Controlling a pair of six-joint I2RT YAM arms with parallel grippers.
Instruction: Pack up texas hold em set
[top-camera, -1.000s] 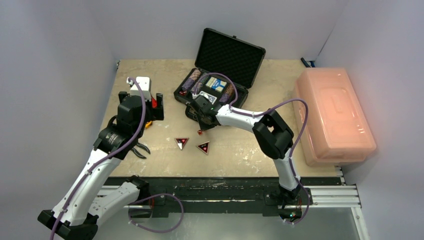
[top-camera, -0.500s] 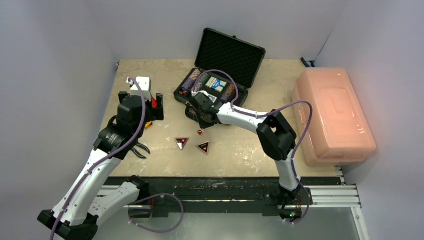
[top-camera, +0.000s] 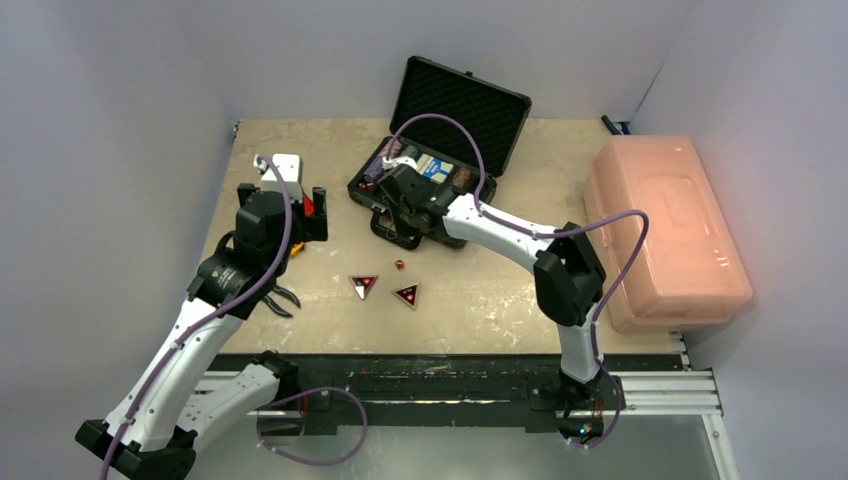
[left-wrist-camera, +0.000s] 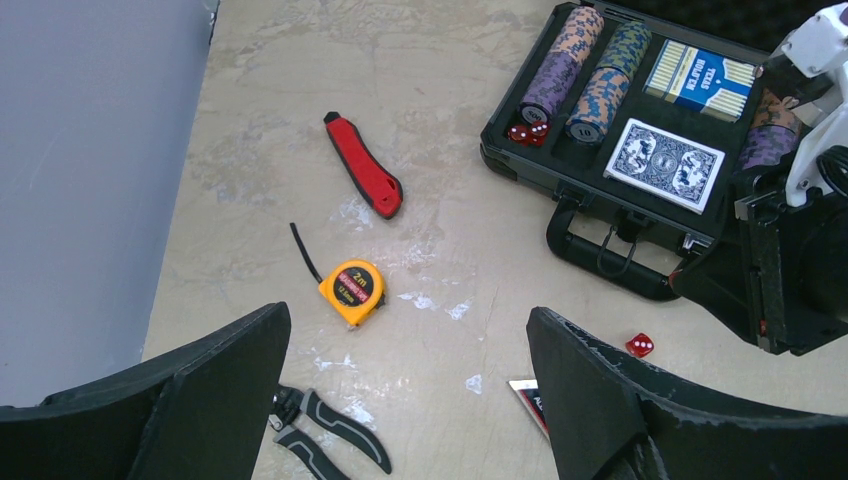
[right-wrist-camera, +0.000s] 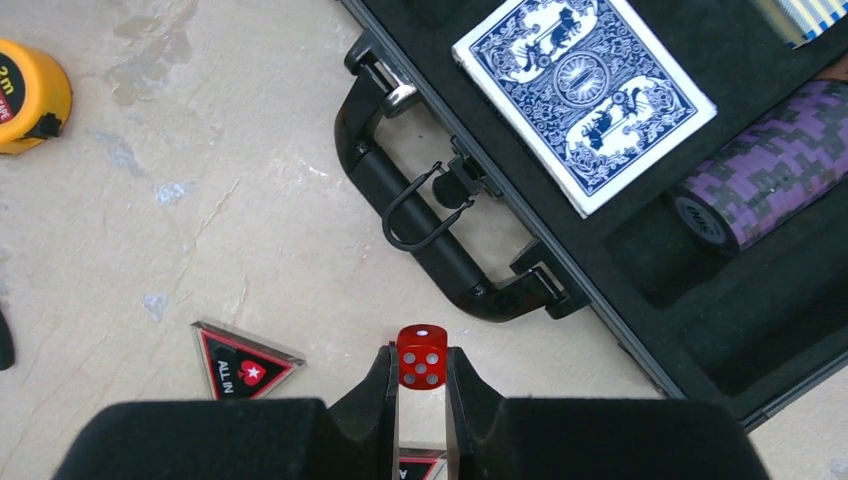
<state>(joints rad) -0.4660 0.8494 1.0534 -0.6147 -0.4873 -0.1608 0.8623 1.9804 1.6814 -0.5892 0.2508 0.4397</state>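
Held in the right claw (right-wrist-camera: 421, 354), itself black: die (right-wrist-camera: 422, 368), red with white pips. Ahead and right of claw: card deck (right-wrist-camera: 585, 95), blue-and-white scrollwork back; chip stack (right-wrist-camera: 765, 180), purple-black mottled; briefcase (right-wrist-camera: 740, 330), black. Left of claw: triangular button (right-wrist-camera: 243, 362), black-and-red face, white lettering. Far left: tape measure (right-wrist-camera: 28, 95), yellow.

Inside a robotics lab test cell — a pair of white robot arms (top-camera: 190, 345) bolted to an aluminium rail (top-camera: 660, 385) at the edge of a scuffed plywood table (top-camera: 500, 300), boxed in by plain grey walls (top-camera: 120, 100).
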